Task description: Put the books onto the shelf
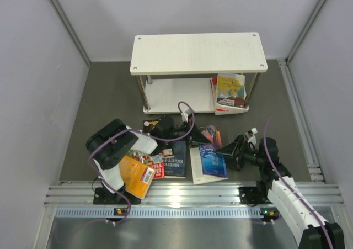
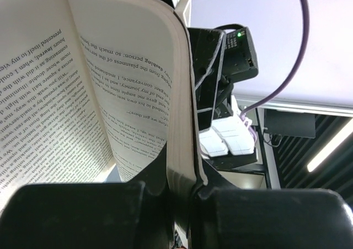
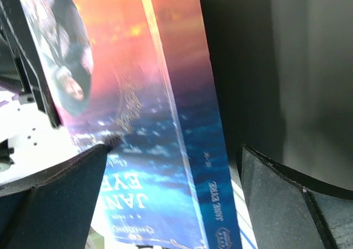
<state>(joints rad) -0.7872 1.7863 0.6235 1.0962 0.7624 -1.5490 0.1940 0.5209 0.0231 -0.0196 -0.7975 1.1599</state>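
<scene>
Nearest the arm bases, loose books lie flat on the counter (image 1: pixel 99 94): the orange-yellow book (image 1: pixel 135 174), the red book (image 1: pixel 158 166) and a dark book (image 1: pixel 175 163). None is shelved yet. The right pincer (image 3: pixel 175 149) is spread wide, jaws either side of the blue book (image 3: pixel 182 122), likely lining up a grab, not clamped. The left pincer (image 2: pixel 190 192) is pressed together, pinching an open paperback (image 2: pixel 138 94) by one edge, so the pages fan loose, probably bound for the shelf (image 1: pixel 198 53). At the far side, the shelved books (image 1: pixel 230 91) sit at the right end of the lower tier.
</scene>
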